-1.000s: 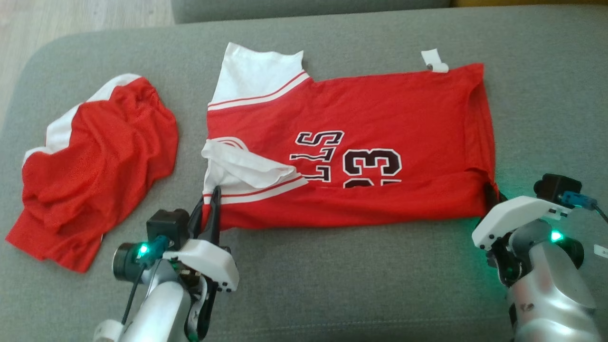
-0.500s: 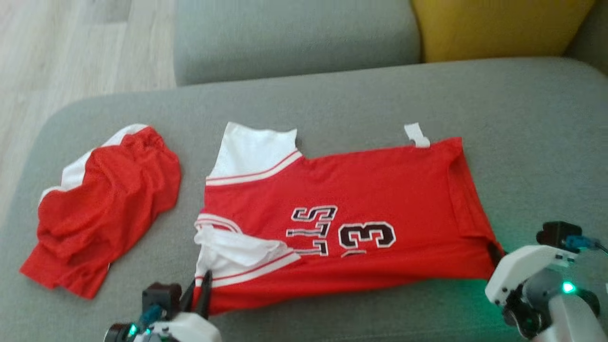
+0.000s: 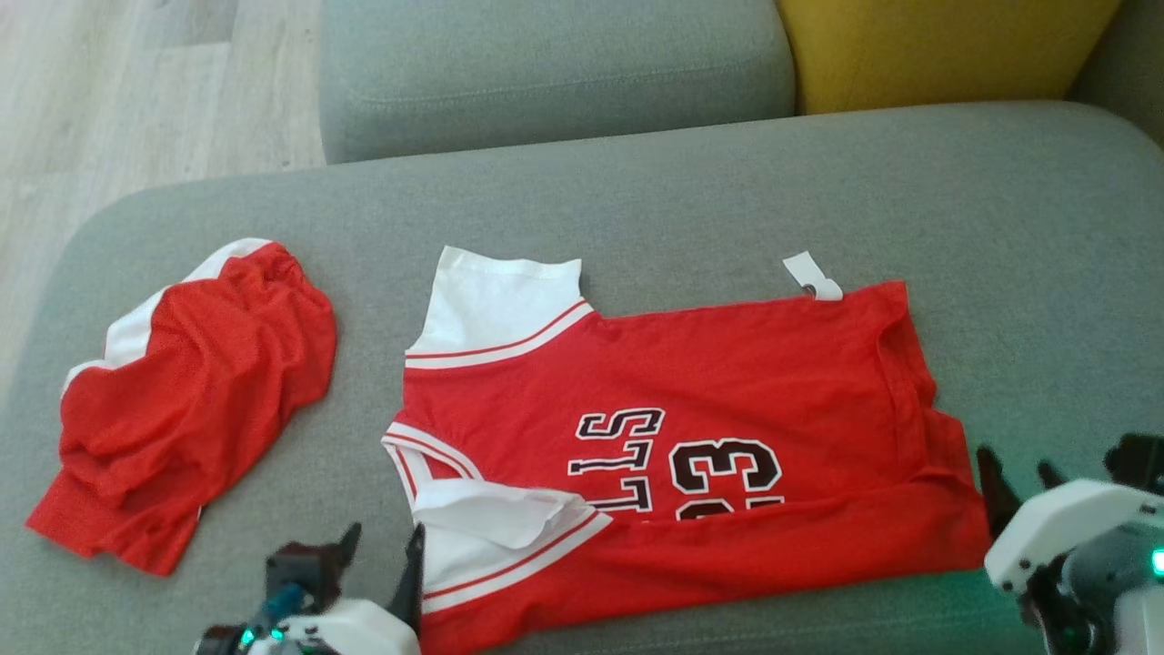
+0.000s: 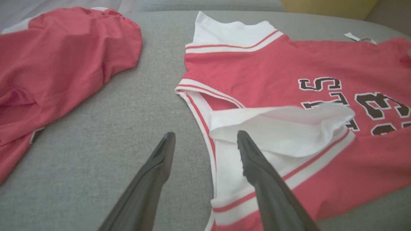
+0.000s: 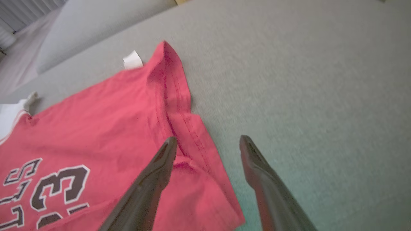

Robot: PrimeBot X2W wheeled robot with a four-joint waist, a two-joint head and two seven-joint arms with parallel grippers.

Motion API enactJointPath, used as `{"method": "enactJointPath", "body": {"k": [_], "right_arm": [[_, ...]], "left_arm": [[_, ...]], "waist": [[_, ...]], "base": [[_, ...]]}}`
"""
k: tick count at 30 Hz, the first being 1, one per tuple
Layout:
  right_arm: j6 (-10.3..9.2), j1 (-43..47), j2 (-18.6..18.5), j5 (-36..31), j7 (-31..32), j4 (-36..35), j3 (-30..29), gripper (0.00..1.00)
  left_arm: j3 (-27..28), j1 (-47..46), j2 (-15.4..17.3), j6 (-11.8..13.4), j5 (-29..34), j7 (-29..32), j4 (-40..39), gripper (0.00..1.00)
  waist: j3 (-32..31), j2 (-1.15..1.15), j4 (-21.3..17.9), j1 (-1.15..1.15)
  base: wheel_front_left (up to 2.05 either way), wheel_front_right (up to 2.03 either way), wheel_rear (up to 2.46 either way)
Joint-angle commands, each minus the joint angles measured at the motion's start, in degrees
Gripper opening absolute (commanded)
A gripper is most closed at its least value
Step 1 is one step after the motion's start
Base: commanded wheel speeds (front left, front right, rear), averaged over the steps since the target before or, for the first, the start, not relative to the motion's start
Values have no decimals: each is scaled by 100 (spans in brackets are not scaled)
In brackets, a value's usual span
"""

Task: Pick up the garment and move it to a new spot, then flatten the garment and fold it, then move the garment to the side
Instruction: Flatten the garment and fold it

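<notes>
The garment (image 3: 727,382) is a red jersey with white trim and black lettering, spread on the grey sofa seat with its near edge folded over. My left gripper (image 3: 382,557) stands open at its near left corner, straddling the white armhole trim (image 4: 205,141); nothing is held. At the jersey's near right corner my right gripper (image 3: 1018,478) is open too. In the right wrist view its fingers (image 5: 160,166) straddle the red hem edge (image 5: 205,150) without gripping it.
A second red and white garment (image 3: 191,391) lies crumpled at the left of the grey seat (image 3: 682,200). A grey back cushion (image 3: 546,64) and a yellow cushion (image 3: 937,45) stand behind. Wooden floor (image 3: 118,91) lies beyond the seat's left edge.
Both grippers have opened and let go of the jersey's near corners. The jersey's near edge now lies flat on the seat. The head camera has tilted up.
</notes>
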Motion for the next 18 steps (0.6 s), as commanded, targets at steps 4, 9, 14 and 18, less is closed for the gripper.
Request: {"method": "enactJointPath", "body": {"k": [4,9,14,18], "right_arm": [[-4,-521,-14,-91,-582,-503,379,100],[-4,-824,-8,-75,-1082,-650,779,100],[-4,-1398,-35,-103,-1573,-590,1184,100],[-4,-1962,-107,-174,-1693,-342,1522,100]], "left_arm": [[540,-509,102,174,-97,-326,-420,100],[767,-920,157,223,-145,-516,-644,100],[811,-1821,209,-50,-272,-378,-672,100],[688,-2838,364,-543,-393,146,-237,100]], "waist": [[106,0,-52,0],[294,0,-117,0],[681,0,-220,0],[1072,0,-368,0]], "base": [[0,0,0],[0,0,0],[0,0,0],[0,0,0]]}}
